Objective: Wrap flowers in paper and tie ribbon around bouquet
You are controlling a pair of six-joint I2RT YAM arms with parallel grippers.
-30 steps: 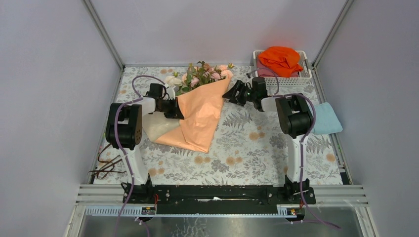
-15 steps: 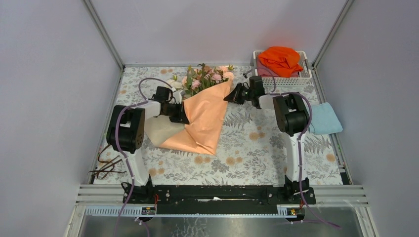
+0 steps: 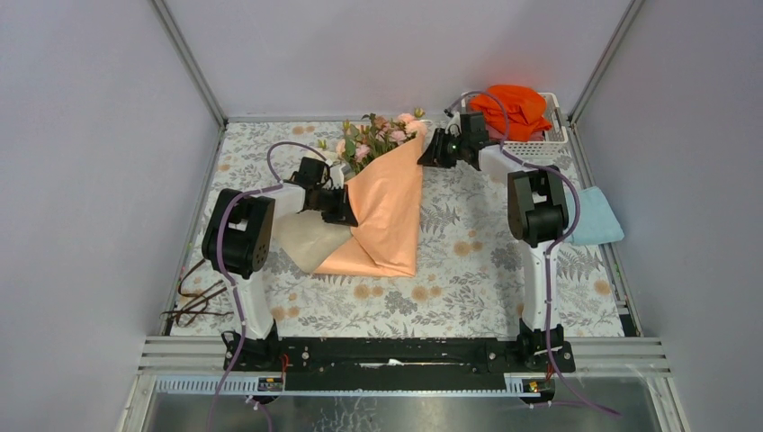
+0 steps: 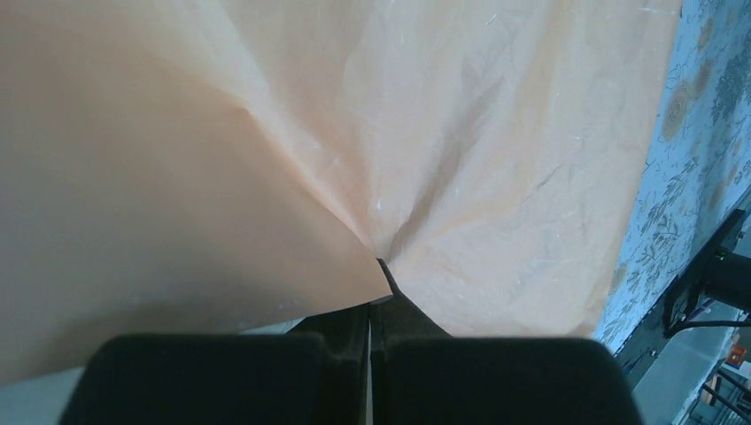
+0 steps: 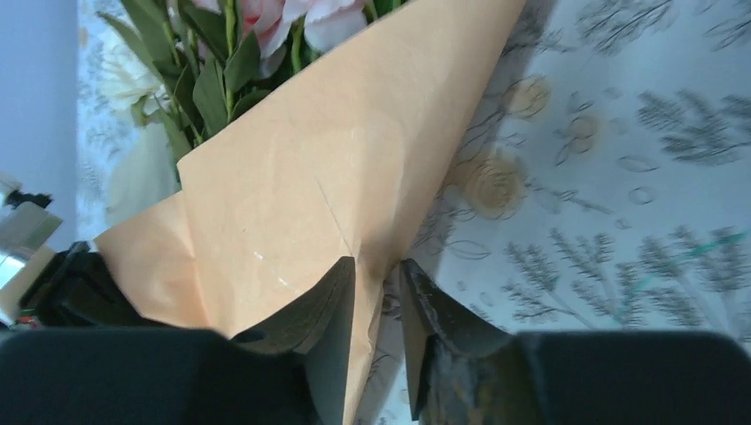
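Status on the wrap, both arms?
Left gripper shut on the paper. Right gripper slightly parted around its far edge. The flowers poke out; nothing blocking.

Left hand (image 4: 379, 276) is clamped tight on the left side of the paper (image 4: 460, 133), right hand (image 5: 376, 270) straddles its far right edge, fingers (image 5: 329, 312) a bit apart.

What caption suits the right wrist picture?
Fingers straddle an edge of the peach paper, pink flowers peeking out above.

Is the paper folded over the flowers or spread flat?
Folded. The paper lies doubled over the stems as a cone, the flowers poking out of its far end; the left gripper is shut on a fold.
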